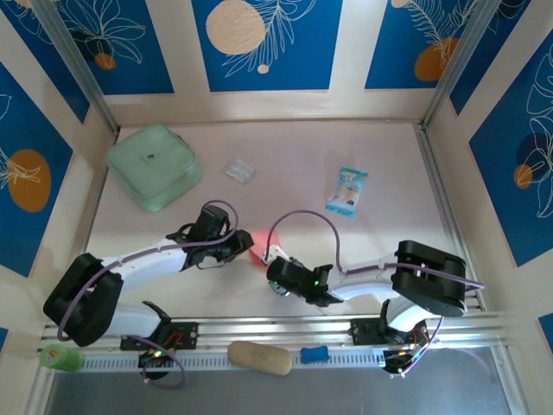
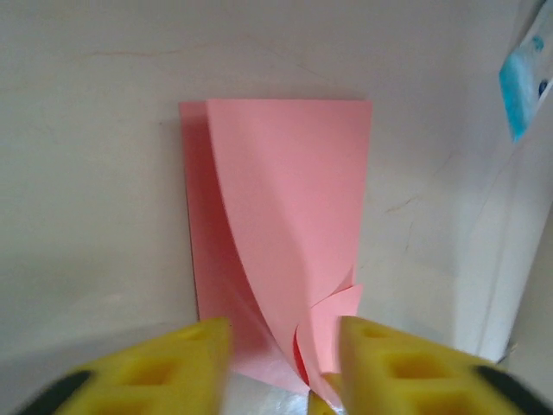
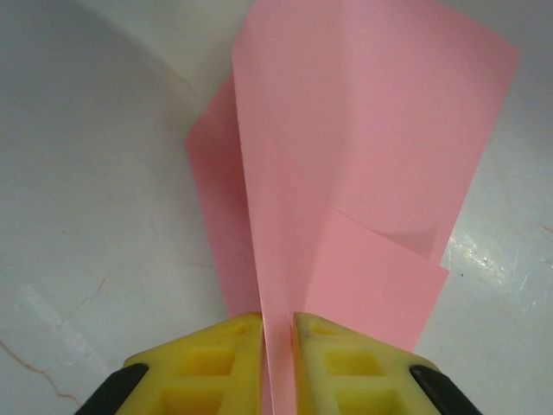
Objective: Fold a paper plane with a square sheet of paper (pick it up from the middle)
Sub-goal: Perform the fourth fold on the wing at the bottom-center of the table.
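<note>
Salmon-pink paper (image 3: 346, 164) half-folded and curling, right hand (image 3: 278, 335) clamped on its edge, left hand (image 2: 283, 350) open, perhaps touching

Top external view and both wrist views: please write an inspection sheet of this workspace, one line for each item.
Surface: pale table, faintly scratched.
Job's things: square sheet of paper, salmon-pink, partly folded, between the arms.
Clutter: mint-green pouch, clear wrapper, blue-and-white snack packet, all farther back.
Grippers: right gripper shut on the paper; left gripper open, a curled flap between its fingers.
Cables: purple cable arching over the right arm.
Surroundings: blue leaf-print wall panels.
</note>
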